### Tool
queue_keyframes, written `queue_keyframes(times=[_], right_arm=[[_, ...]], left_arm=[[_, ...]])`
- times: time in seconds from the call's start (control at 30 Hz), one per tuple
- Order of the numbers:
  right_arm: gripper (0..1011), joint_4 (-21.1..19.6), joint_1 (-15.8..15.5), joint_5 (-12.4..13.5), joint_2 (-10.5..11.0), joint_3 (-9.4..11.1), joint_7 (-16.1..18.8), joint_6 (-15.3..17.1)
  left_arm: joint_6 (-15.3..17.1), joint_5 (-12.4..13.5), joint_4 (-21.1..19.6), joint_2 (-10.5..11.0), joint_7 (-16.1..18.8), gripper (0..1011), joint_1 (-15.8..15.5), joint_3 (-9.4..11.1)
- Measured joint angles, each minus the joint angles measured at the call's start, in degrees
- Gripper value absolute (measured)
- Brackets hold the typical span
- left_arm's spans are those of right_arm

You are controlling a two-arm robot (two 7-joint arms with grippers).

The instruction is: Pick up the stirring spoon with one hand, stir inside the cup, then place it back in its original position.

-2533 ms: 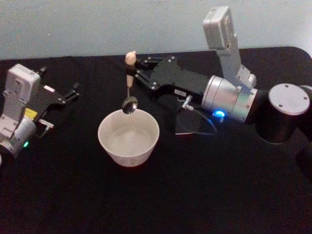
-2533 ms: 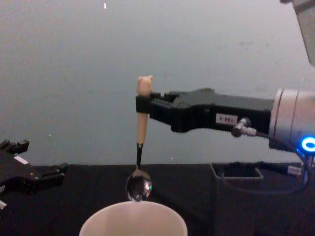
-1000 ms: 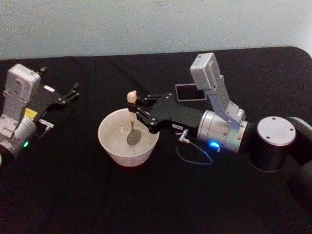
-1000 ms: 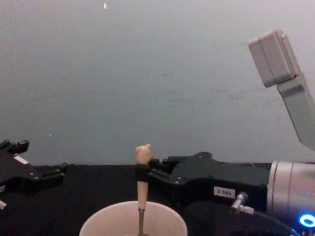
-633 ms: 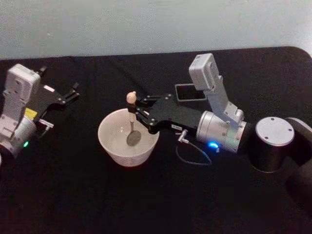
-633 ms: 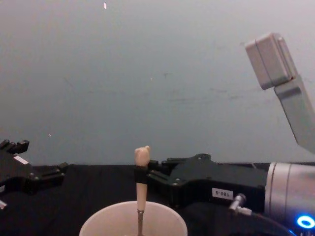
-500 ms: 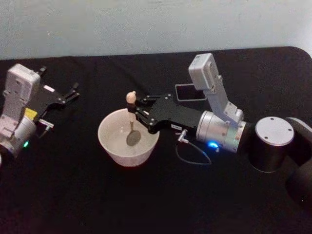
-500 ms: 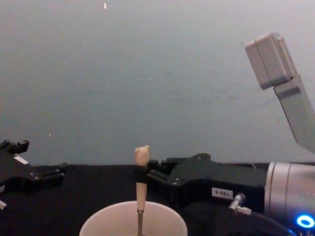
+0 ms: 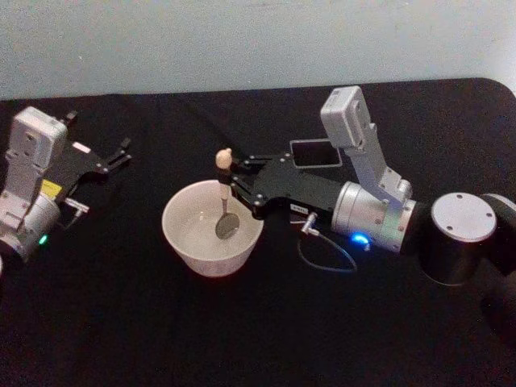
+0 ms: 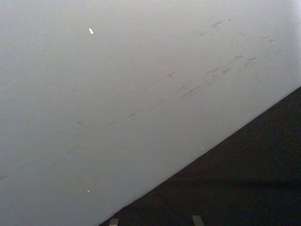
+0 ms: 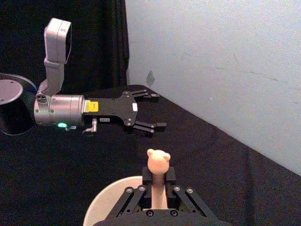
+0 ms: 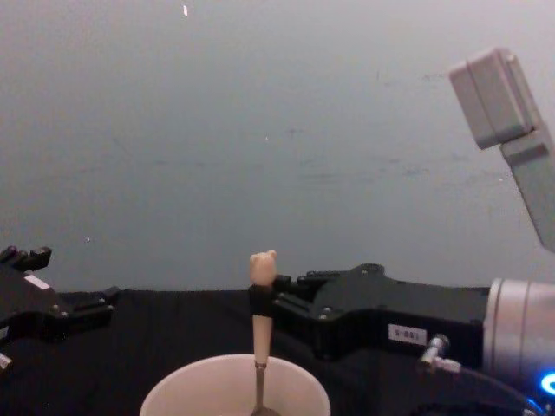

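While the right gripper point(image 9: 233, 179) clenches the stirring spoon point(image 9: 222, 203) mid-frame, bowl inside the cup point(image 9: 184, 242), the left gripper point(image 11: 155, 111) lies released at far left.

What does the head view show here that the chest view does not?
Head view: the small shiny bowl of the slim beige-handled stirring spoon low inside the wide off-white cup, and the dark grey square holder farther back. Chest view: the handle side-on, near upright, clamped just below its eared knob. Both: the right gripper shut on the spoon and the open left gripper parked at left.
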Motion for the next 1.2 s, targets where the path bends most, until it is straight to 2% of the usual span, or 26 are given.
queue_keyframes(times=[0.47, 0.63, 1.0, 1.2], right_arm=[[159, -3.6, -2.2, 0.6, 2.8, 0.3, 1.2, 0.7], [160, -4.7, -2.6, 1.0, 3.2, -0.5, 2.2, 0.7], [159, -4.2, -1.6, 1.2, 2.4, -2.3, 3.4, 0.4], [160, -2.3, -0.1, 0.7, 0.9, -3.1, 3.3, -0.3]], left_arm=[[0.0, 0.0, 0.0, 0.0, 0.0, 1001, 0.0, 0.0], [0.0, 0.0, 0.0, 0.0, 0.0, 1001, 0.0, 0.0], [0.0, 0.0, 0.0, 0.0, 0.0, 1001, 0.0, 0.0], [0.0, 0.0, 0.0, 0.0, 0.0, 1001, 0.0, 0.0]])
